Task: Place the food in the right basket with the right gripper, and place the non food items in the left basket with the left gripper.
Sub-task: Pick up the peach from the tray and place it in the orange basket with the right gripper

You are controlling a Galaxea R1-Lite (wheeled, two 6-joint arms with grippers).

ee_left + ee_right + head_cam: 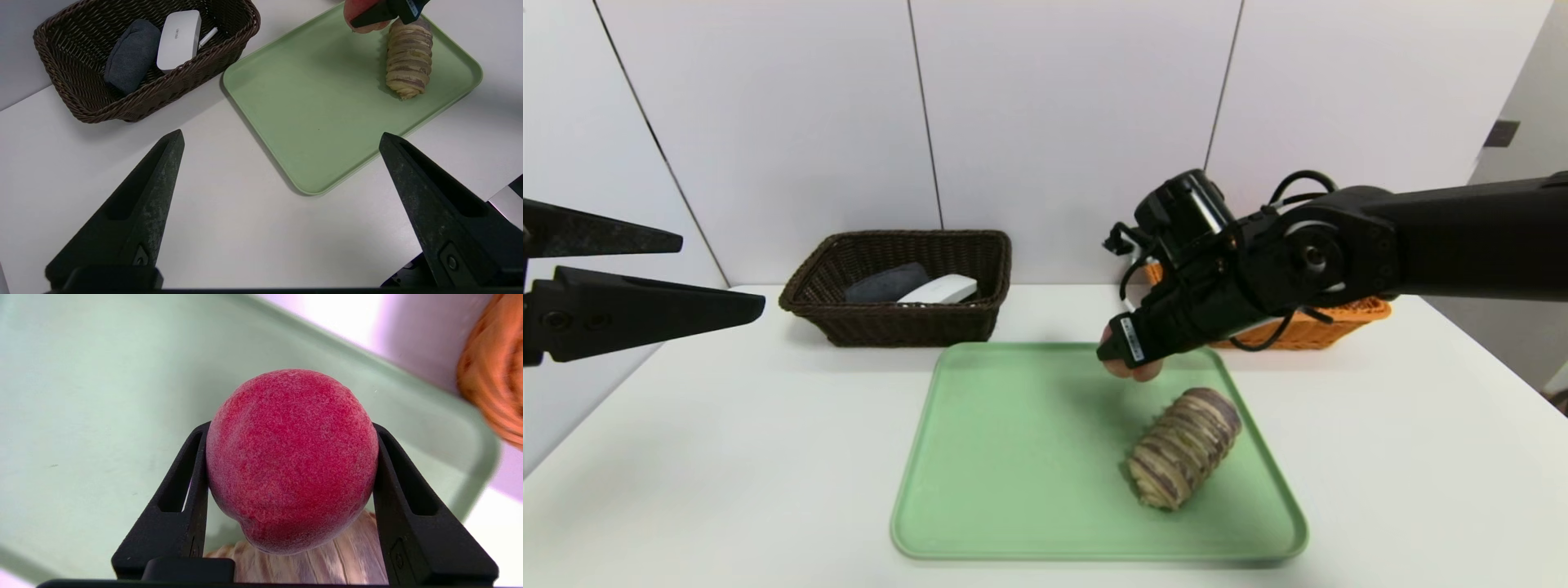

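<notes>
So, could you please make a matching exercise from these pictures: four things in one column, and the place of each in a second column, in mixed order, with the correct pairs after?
Things:
1. peach
2. taro root
3. grey cloth
4. left pincer

Places:
A. lying in the dark brown basket
B. lying on the green tray
C. open, with nothing in it, over the white table
D. clamped in the right pincer above the tray

Pairs: 1-D, 2-B, 3-A, 4-C
</notes>
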